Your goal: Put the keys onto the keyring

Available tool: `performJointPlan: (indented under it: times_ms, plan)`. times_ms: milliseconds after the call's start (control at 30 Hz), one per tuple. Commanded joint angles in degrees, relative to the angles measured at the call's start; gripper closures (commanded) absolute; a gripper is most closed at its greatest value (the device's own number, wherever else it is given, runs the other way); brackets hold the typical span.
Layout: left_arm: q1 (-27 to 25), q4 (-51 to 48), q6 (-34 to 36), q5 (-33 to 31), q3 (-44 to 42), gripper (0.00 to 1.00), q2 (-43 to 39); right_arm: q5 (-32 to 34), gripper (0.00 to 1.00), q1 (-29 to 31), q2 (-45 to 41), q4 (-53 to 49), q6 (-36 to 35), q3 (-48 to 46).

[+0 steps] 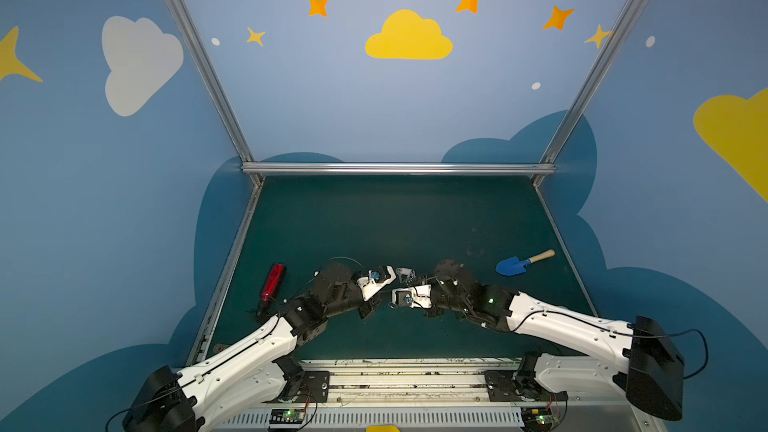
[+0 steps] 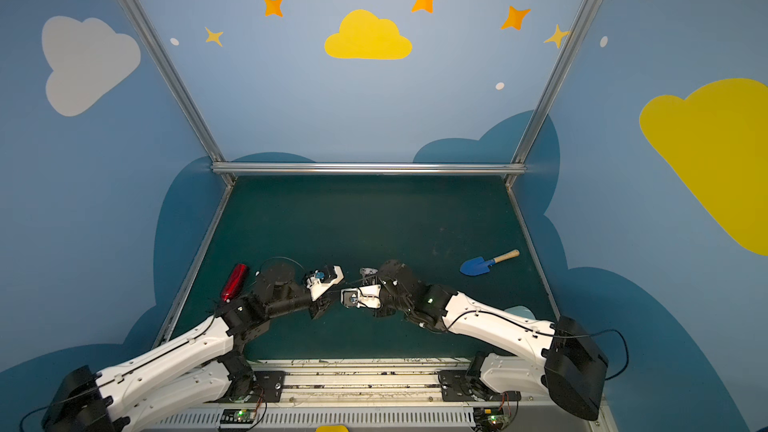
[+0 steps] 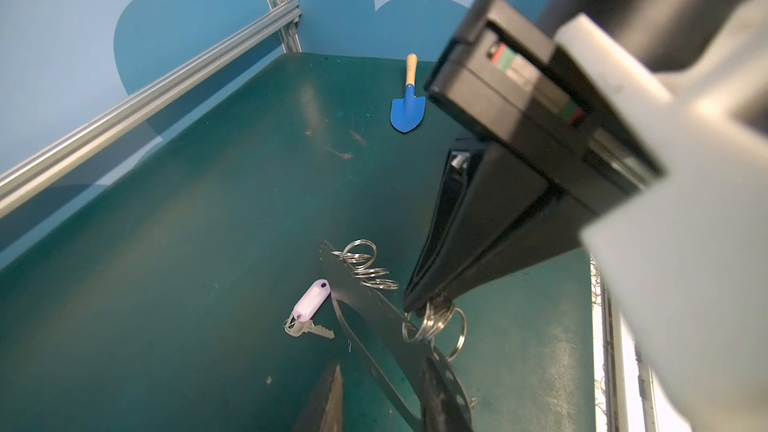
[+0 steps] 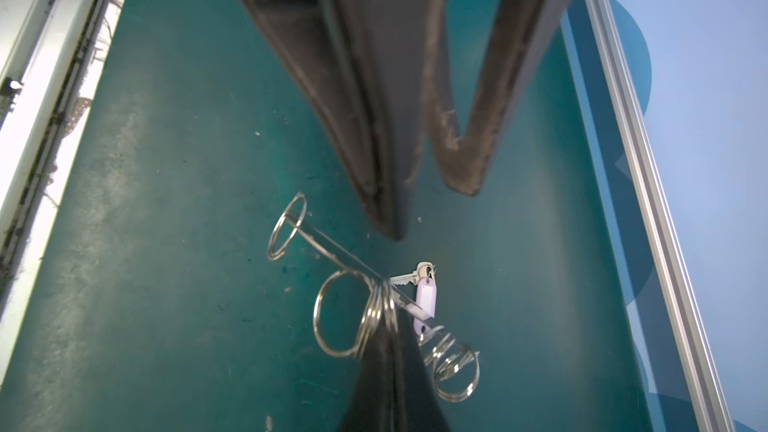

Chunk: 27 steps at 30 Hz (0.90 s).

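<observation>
- Read the bench (image 1: 374, 222) as a clock face with 6 at the robot's rail. Both arms reach in from 6, and their wrists meet near the middle, a little toward 6.
- The left hand (image 3: 382, 363) is part open. Its two fingers (image 3: 328, 401) stand clearly apart, with nothing between them. One finger overlaps the grey plate. The other is apart from it, with green bench showing in the gap. It has hold of nothing.
- The right hand (image 3: 422, 305) is closed tight. Its tips pinch a bunch of the split rings (image 3: 436, 326) on the plate's rim.
- The keyring stands tilted on its edge between the two hands, so the right wrist view sees it as a thin line. Its oblong cutout and row of rim holes show in the left wrist view. A second cluster of rings hangs at the end away from the left hand. I cannot tell whether its lower edge rests on the bench.
- The key (image 3: 311, 328) lies flat on the bench just beside the plate, on its 12 o'clock side. It is silver and a small ring joins it to a pale lilac tag (image 3: 311, 299). It sits on none of the plate's rings.
- A red gadget (image 1: 272, 284) lies at about 9 o'clock, beside the left arm.
- A blue shovel (image 1: 515, 264) lies at about 3 o'clock, well apart from the hands. Its wooden handle points toward 2.
</observation>
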Motion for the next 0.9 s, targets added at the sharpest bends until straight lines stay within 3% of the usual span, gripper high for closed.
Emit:
performJointPlan:
  times_ms: [0,333,867]
  plan:
    - [-0.6,1.2,3.1,-0.6,1.7,0.67,0.5,-5.9,1.0,-1.8,-2.0,-3.8,2.3,3.0]
    - [-0.8,6.3,2.6,-3.8,2.1,0.68,1.6,-26.7,1.0,-9.7,-3.2,-8.5,8.0,5.7]
    - [-1.9,4.9,1.6,3.6,3.6,0.68,2.0,-37.4,1.0,-14.5,-0.4,-14.1,14.3,9.1]
